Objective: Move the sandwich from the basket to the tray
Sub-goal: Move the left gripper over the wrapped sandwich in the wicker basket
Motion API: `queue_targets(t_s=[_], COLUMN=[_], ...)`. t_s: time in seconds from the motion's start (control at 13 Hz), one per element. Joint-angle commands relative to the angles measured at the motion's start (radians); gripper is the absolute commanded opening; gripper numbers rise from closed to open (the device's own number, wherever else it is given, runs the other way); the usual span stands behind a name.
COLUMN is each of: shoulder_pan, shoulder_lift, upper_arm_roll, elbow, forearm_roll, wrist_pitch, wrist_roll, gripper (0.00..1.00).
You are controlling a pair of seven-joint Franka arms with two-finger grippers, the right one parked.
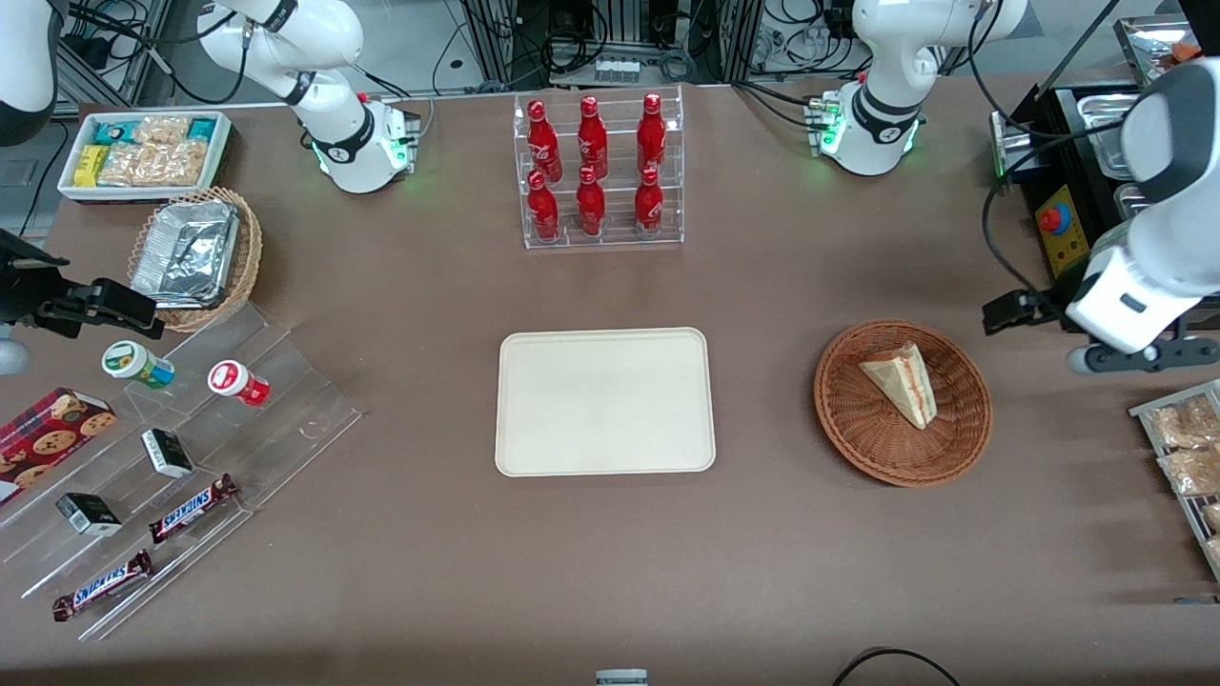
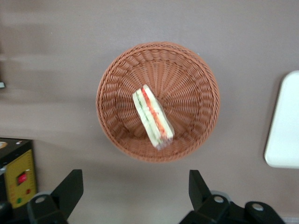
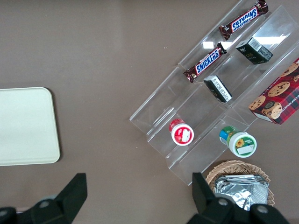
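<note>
The small white bread sandwich with red and green filling is lying in the round brown woven basket. The black gripper is hanging wide open and empty, probably above the table beside the basket.

Even overhead light falls bright on the brown worktop, with soft, short shadows. The foil and the clear acrylic steps throw white glare. In the left wrist view the sandwich and basket look slightly smeared. The gripper hangs above the worktop beside the basket, its dark fingers soft-edged, spread wide.

Open gripper hangs above bare counter beside round reddish-brown wicker basket; flat cream rectangular tray unoccupied; bare brown counter between tray and basket.
</note>
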Motion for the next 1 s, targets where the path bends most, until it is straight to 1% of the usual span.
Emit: queue_targets(t_s=[0.0,0.23,0.69,0.92], shoulder_pan=[0.005,-0.002,-0.011,-0.020], shoulder_lift=[-0.041,-0.039,-0.032,-0.019], upper_arm_roll=[-0.005,-0.007,-0.013,-0.016], elbow=[-0.130,-0.224,-0.406,-0.452], forearm_roll=[-0.005,-0.003,-0.001,-0.001], wrist_pitch=[0.117,0.232,0.448,0.528], wrist_roll=[-0.149,-0.274,-0.408,-0.473], gripper=[1.00,1.00,1.00,1.00])
